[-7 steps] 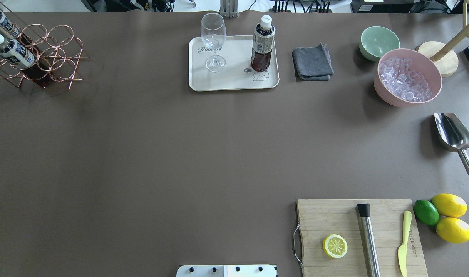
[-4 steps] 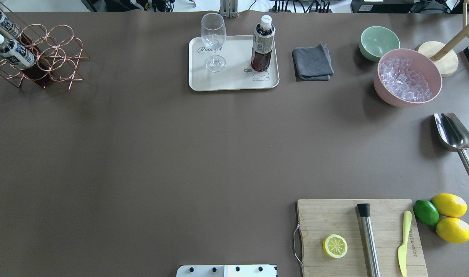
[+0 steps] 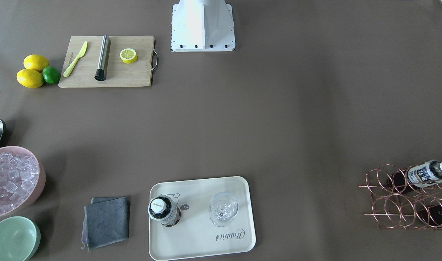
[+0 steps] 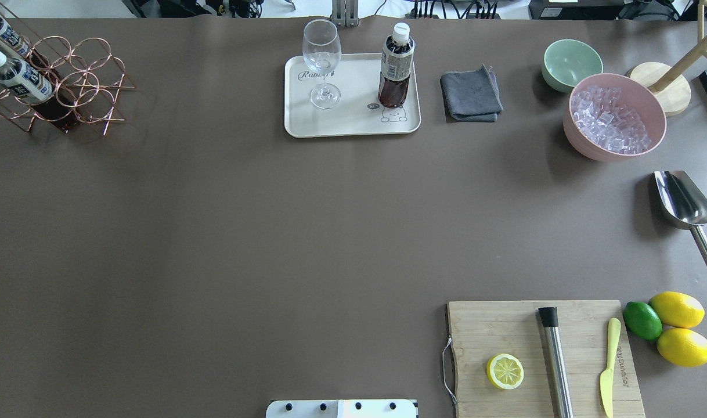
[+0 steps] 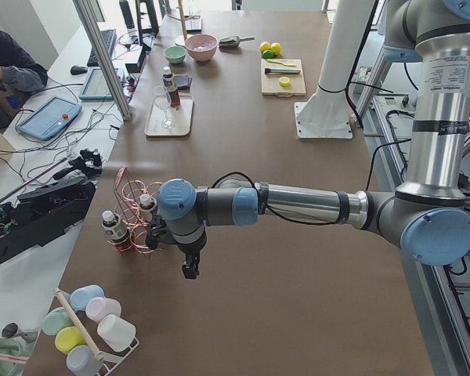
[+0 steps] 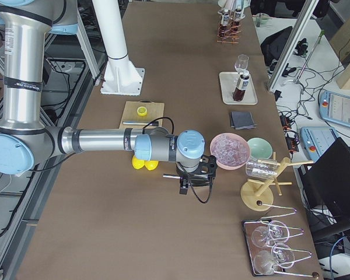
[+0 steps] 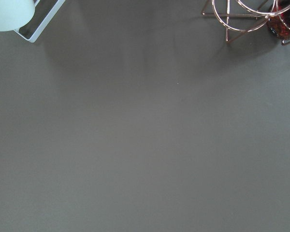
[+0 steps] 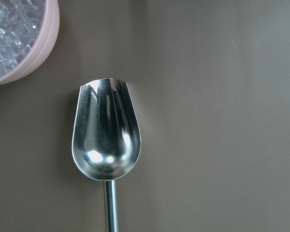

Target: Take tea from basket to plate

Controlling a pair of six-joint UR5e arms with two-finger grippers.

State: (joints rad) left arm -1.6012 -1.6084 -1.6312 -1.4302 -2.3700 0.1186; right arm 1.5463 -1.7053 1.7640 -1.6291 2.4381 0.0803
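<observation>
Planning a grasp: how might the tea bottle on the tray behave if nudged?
The tea bottle stands tall and narrow, so it probably tips easily. Apparently full of dark drink, it likely feels heavy for its size.

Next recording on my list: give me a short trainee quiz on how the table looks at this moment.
1. True or false: a tea bottle stands upright on the plate.
2. What shares the plate with it? A) stemmed glass B) green bowl C) lemon half
3. How many bottles lie in the basket?

Key: 1 true; 2 A; 3 two.
</observation>
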